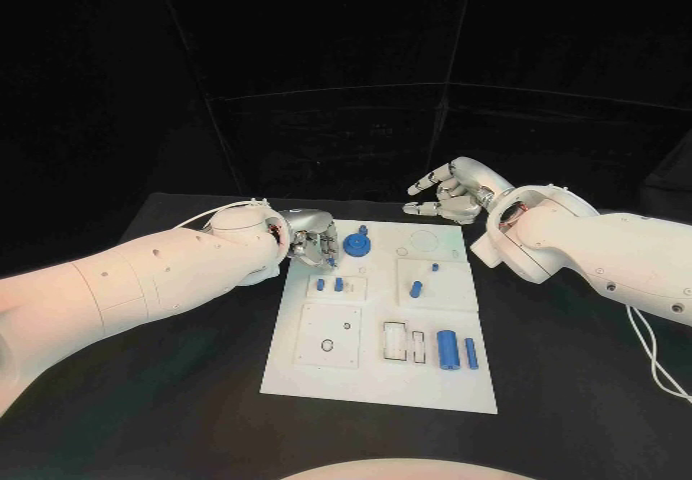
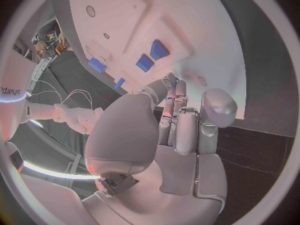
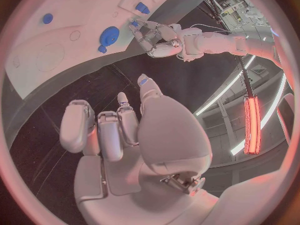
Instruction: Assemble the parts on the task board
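- Black table [image 1: 173,400] carrying white rectangular task board [image 1: 378,385].
- Left hand [image 1: 309,243]: at board's far-left corner, grasp indiscernible; should descend slowly onto small blue parts [image 1: 329,285].
- Right hand [image 1: 450,190]: beyond board's far edge, released.

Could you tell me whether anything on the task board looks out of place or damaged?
Nothing stands out. The task board lies flat and whole, and the blue parts sit tidily on it. The left hand reaches over its far left corner; the right hand hangs beyond its far edge, holding nothing.

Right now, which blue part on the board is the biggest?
The thick blue cylinder at the task board's near right; the others are a round disc and small pegs and cylinders.
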Controlling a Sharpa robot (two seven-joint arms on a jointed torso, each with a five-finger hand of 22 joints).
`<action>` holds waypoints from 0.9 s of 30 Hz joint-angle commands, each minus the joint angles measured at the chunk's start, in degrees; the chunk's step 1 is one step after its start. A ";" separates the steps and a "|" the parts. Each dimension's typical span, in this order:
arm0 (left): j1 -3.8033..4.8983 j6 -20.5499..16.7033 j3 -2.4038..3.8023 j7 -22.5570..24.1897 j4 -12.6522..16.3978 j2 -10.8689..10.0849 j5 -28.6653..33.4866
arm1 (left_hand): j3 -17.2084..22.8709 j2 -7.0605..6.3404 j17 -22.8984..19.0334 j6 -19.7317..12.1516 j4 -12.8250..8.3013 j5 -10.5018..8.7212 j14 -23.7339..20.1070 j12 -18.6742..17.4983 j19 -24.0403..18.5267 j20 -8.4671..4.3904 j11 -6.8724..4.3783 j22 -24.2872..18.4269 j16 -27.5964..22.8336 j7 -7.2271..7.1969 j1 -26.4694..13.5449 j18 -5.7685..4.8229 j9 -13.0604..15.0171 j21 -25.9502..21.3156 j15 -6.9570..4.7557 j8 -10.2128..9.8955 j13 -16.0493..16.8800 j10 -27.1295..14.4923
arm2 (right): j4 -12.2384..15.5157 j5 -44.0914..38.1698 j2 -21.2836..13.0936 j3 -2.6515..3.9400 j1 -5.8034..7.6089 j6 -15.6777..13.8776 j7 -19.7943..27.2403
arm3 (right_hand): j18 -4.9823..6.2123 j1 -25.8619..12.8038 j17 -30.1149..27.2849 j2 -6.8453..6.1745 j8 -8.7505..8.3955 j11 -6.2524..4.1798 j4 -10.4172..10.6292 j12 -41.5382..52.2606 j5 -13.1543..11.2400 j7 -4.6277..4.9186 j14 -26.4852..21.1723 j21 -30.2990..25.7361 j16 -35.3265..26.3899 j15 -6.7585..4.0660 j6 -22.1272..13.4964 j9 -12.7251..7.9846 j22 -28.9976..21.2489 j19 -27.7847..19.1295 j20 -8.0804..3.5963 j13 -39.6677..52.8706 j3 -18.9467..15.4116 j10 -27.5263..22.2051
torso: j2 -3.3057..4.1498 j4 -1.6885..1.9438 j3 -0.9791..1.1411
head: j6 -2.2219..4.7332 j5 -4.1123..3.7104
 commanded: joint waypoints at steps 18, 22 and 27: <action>-0.12 -0.63 0.04 -0.22 0.39 0.12 0.45 | 0.18 -0.22 -0.11 0.34 -0.23 -0.11 1.91 -0.45 0.22 0.06 0.07 0.00 -0.02 0.07 -0.67 -0.66 -0.05 0.23 -0.18 -0.30 -0.08 0.27 | 0.06 -0.09 -0.03 0.03 0.11 -0.12 0.23 | 0.36 -0.05 4.44 0.61 0.39 0.02 -0.23 -0.09 0.28 -0.03 3.86 -0.17 -0.28 -0.43 0.36 -0.07 -0.05 -0.49 0.01 2.22 -0.21 -0.39 | -0.01 0.07 -0.03 | -0.14 -0.41; -0.12 -0.85 0.04 -0.41 0.23 -0.11 0.45 | 0.19 -0.22 -0.05 0.36 -0.24 -0.10 1.93 -0.46 0.21 0.06 0.06 0.01 0.01 0.07 -0.68 -0.67 -0.06 0.23 -0.18 -0.30 -0.08 0.29 | 0.06 -0.09 -0.07 0.03 0.11 -0.13 0.23 | 0.36 -0.05 4.44 0.61 0.39 0.02 -0.23 -0.09 0.28 -0.03 3.86 -0.17 -0.28 -0.43 0.36 -0.07 -0.05 -0.49 0.01 2.22 -0.21 -0.39 | -0.03 0.07 -0.01 | -0.12 -0.38; -0.11 -1.26 0.06 -0.56 0.25 -0.61 0.44 | 0.19 -0.22 -0.05 0.36 -0.24 -0.10 1.93 -0.46 0.21 0.06 0.06 0.01 0.01 0.07 -0.68 -0.67 -0.06 0.23 -0.18 -0.30 -0.08 0.29 | 0.07 -0.10 -0.12 0.03 0.11 -0.15 0.23 | 0.36 -0.05 4.44 0.61 0.39 0.02 -0.23 -0.09 0.28 -0.03 3.86 -0.17 -0.28 -0.43 0.36 -0.07 -0.05 -0.49 0.01 2.22 -0.21 -0.39 | -0.01 0.10 -0.04 | -0.02 -0.44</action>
